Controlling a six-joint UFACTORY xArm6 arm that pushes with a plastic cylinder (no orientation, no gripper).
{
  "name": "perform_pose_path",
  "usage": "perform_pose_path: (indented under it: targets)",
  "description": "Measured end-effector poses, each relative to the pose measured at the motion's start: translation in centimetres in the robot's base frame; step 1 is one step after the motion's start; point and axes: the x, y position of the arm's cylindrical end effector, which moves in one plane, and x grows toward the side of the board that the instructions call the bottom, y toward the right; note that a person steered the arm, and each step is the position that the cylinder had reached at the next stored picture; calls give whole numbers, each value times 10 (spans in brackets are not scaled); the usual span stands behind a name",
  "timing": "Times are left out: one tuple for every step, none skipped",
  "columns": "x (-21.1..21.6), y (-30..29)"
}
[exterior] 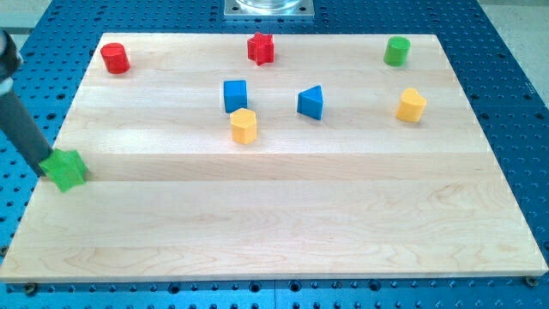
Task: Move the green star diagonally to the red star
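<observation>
My tip (45,169) touches the green star (65,169), just to its left at the worktop's (283,215) left edge. No jaws (only a rod). Next: push up-right toward the far-off red star (261,48).

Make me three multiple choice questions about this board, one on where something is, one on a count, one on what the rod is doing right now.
1. Where is the green star?
A. near the board's left edge in the view
B. at the view's top right corner
C. in the middle, between the blue blocks

2. How many yellow blocks are on the board?
A. one
B. two
C. four

3. How does my tip stand to the green star?
A. far away, at the view's right
B. resting on the red star
C. right at the green star's left side

Answers: 1 A, the green star sits low at the view's left edge. 2 B, one yellow block near the middle and another yellow block at the right. 3 C, the rod comes down from the upper left and ends against the star.
</observation>
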Motion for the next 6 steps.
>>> perform_pose_path:
  targets:
    - [10, 6]
    - [98, -16]
    - [87, 9]
    - [34, 31]
    - [-16, 31]
    - [34, 35]
